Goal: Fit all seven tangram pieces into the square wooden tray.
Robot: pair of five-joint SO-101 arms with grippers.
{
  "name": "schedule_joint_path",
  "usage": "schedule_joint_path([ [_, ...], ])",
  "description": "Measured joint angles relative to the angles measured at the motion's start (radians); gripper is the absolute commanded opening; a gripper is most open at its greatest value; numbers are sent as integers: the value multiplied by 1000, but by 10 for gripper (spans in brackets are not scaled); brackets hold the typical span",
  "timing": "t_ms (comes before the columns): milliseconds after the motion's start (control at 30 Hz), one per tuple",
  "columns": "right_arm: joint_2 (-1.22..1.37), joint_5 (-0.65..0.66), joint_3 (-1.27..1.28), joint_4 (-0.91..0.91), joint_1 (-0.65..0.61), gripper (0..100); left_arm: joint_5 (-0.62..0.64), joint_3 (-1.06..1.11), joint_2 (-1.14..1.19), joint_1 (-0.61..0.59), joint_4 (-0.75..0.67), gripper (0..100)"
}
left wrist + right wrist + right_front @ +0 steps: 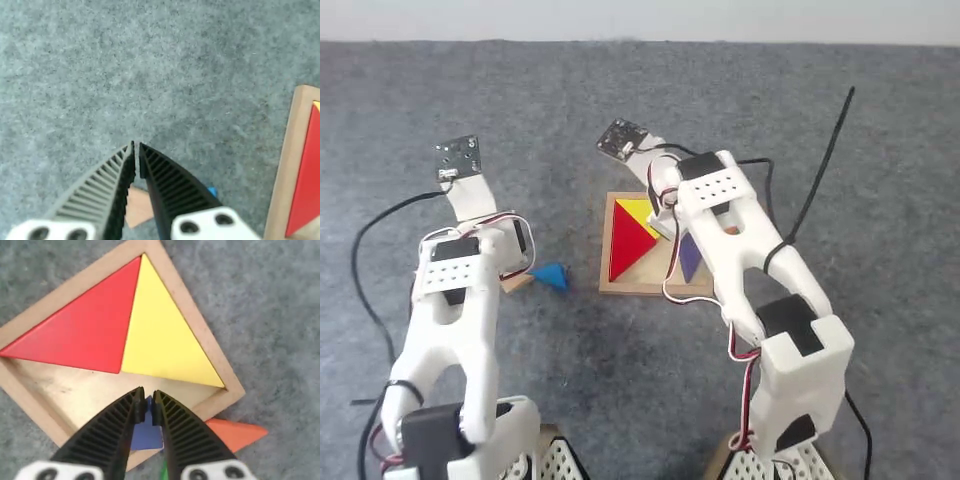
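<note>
Tangram pieces are split between the square wooden tray [635, 289] and the grey felt [620, 100] around it. The tray sits near the middle of the table, under the right arm.

Two large pieces lie flat inside it. A red triangle [80, 325] and a yellow triangle [160, 335] touch along one long edge and fill about half of the tray. The rest of the tray floor is bare wood.

The right claw [146, 392] hangs over that bare part, near the rim [191, 315]. It is clenched on a purple-blue piece [145, 432], which sits between its black ribbed fingers. Whether the piece touches the tray floor cannot be told. An orange triangle [235, 432] lies on the felt just outside the tray, beside the rim.

The left arm is well to the left of the tray. The left claw [136, 146] is pressed closed with nothing between its tips, pointing down at bare felt. A tan wooden piece [137, 207] lies on the felt below it. A small blue triangle [552, 277] rests just beside that piece, between the left arm and the tray.
</note>
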Motion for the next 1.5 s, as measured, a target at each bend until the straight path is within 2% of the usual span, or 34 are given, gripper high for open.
schedule_joint_path([
  [100, -2, -32, 0, 17, 17, 6, 0, 0, 0, 0, 0, 12],
  [500, -2, -330, 0, 20, 46, 6, 0, 0, 0, 0, 0, 12],
  [733, -2, -445, 0, 20, 69, 6, 0, 0, 0, 0, 0, 12],
  [967, -2, -585, -63, 95, 124, 6, 0, 0, 0, 0, 0, 12],
  [1067, -2, -589, -64, 107, 121, 6, 0, 0, 0, 0, 0, 12],
  [1267, -2, -500, -40, 138, 121, 6, 0, 0, 2, 0, 0, 12],
  [1500, -2, -493, 72, 94, 121, 6, 0, 0, 2, 0, 0, 12],
])
